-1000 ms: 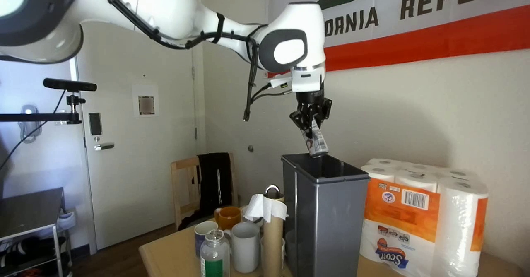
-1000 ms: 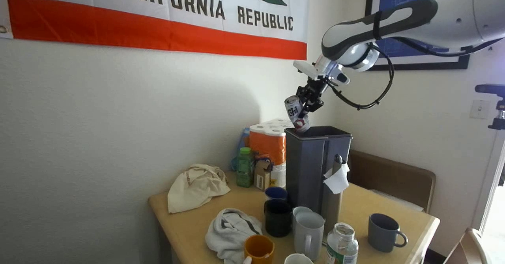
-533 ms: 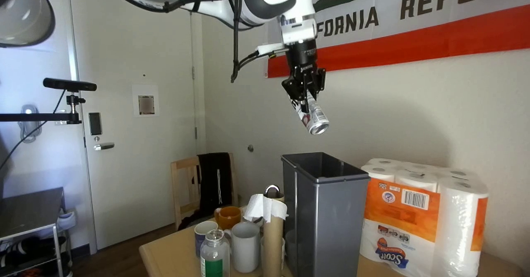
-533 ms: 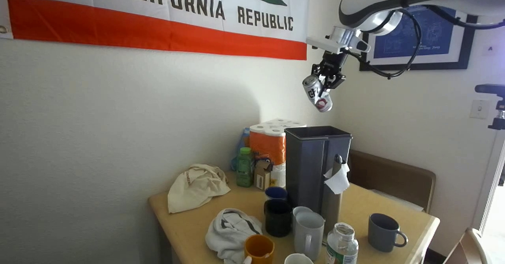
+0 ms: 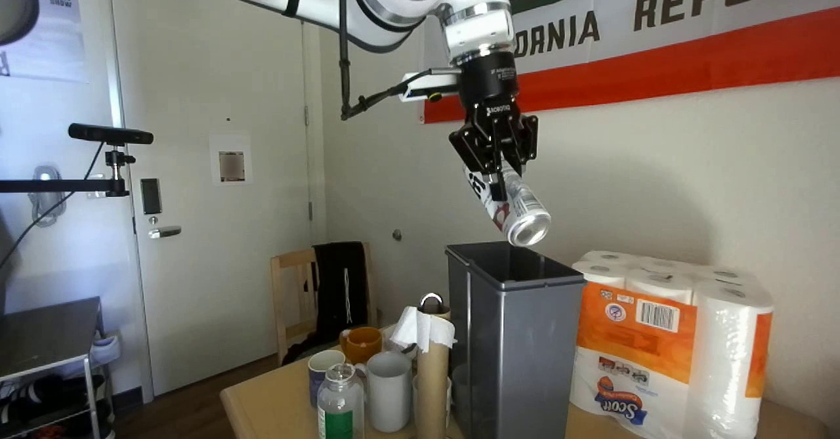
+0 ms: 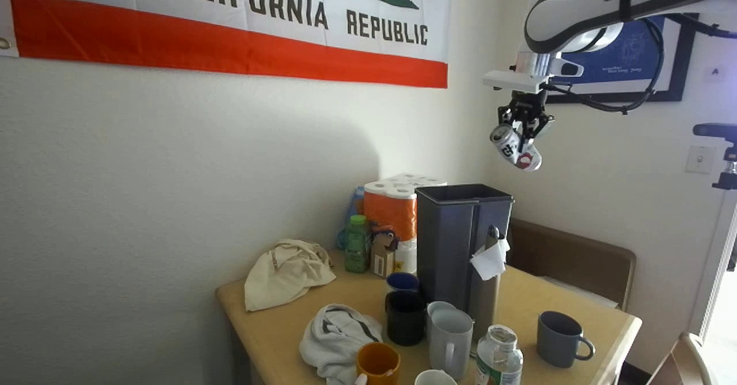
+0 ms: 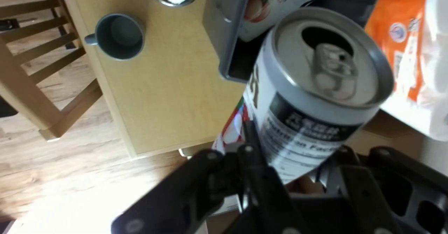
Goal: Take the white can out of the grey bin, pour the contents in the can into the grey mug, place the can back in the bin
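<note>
My gripper (image 5: 510, 186) is shut on the white can (image 5: 523, 213), with one finger on each side of its body. The can is tilted, its silver base low and its opened top up in both exterior views (image 6: 514, 148). In the wrist view the can (image 7: 297, 136) shows its open drinking hole and tab. The can is held above the grey bin's rim height, to the right of the bin (image 6: 443, 247) in that exterior view. The grey mug (image 6: 555, 339) stands upright near the table's right edge; it also shows in the wrist view (image 7: 120, 38), looking empty inside.
Another white can (image 7: 271, 8) lies in the bin. A paper-towel holder (image 5: 432, 373), a glass jar (image 5: 340, 403) and several mugs (image 6: 452, 339) stand beside the bin. The paper-towel pack (image 5: 669, 334) stands against it. A chair (image 7: 38, 83) is by the table edge.
The can has risen from the bin's mouth and moved sideways, rightward past the bin in an exterior view. It tilts more than before. The gripper has kept hold of it.
</note>
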Available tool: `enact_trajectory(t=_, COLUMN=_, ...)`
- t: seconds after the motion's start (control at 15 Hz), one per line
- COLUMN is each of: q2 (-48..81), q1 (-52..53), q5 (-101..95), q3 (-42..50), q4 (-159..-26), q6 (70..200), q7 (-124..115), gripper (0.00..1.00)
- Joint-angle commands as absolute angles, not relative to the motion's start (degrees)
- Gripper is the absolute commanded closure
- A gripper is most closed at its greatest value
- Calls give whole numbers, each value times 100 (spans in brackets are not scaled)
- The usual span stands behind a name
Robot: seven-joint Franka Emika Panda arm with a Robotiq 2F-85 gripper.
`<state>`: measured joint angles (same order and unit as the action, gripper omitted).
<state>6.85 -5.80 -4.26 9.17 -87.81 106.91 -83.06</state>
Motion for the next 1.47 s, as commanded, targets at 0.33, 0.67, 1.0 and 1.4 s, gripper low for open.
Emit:
enact_trajectory(t=0.33, q2=-297, q1=-652, q5=-1805, q3=905, q4=-11241, q6=11053, q7=-8650, gripper=92)
enact_trajectory(t=0.67, q2=-385, q1=-594, q5=-2376, q3=714, q4=-12154, q6=11209, q7=-8981, gripper=92)
enact_trajectory(t=1.0, q2=-318, q1=-528, q5=-2976, q3=541, q4=-12835, q6=11414, q7=-9398, gripper=92)
enact_trajectory(t=1.4, q2=-258, q1=-480, q5=-3738, q3=456, q4=-13339, q6=11648, q7=-10122, gripper=92)
